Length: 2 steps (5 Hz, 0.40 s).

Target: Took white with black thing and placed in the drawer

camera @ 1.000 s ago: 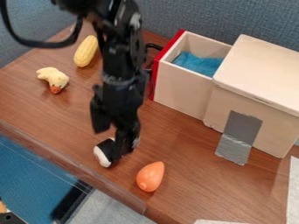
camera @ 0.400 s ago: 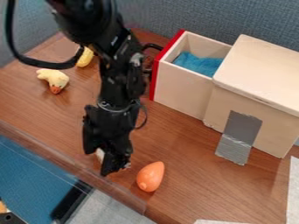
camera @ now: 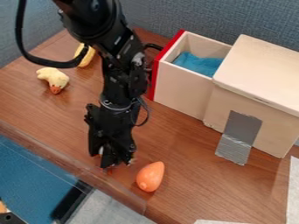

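Camera view: we see a white bit of the thing (camera: 101, 150) at the gripper (camera: 114, 162), low by the lower-left edge of the tabletop (camera: 192, 190); the rest is hidden. The jaws have begun to close. Just right of them lies an orange toy (camera: 150, 176). Farther out, we find the duck (camera: 53, 79) toward the left edge and the corn (camera: 86, 57) near the upper-left edge, partly behind the arm. Toward the upper right, the drawer (camera: 182, 87) stands pulled out of its box (camera: 269, 122), a blue cloth (camera: 198, 64) inside.
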Available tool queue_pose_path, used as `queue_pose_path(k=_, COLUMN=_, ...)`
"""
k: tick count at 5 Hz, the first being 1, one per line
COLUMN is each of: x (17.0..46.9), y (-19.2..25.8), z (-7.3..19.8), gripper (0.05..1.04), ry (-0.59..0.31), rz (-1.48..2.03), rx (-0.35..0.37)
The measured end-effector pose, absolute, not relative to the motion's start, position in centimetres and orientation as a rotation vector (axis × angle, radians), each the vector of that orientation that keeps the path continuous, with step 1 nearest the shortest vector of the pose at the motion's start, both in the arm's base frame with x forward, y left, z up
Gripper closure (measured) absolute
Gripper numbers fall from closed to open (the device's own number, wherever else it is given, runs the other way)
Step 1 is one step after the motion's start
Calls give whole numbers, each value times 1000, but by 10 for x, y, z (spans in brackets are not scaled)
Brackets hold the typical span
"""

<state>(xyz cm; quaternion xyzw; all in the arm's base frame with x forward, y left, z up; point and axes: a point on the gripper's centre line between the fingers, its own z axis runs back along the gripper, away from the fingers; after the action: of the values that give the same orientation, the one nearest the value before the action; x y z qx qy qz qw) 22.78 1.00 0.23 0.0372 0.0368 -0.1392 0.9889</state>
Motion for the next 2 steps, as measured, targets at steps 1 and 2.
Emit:
queue_pose_path(k=1, x=235, y=12, z=8, gripper=746, ry=70, rz=-268, rx=67)
queue_pose_path(k=2, x=252, y=8, z=42, gripper=747, ry=-6, rz=-243, rx=52)
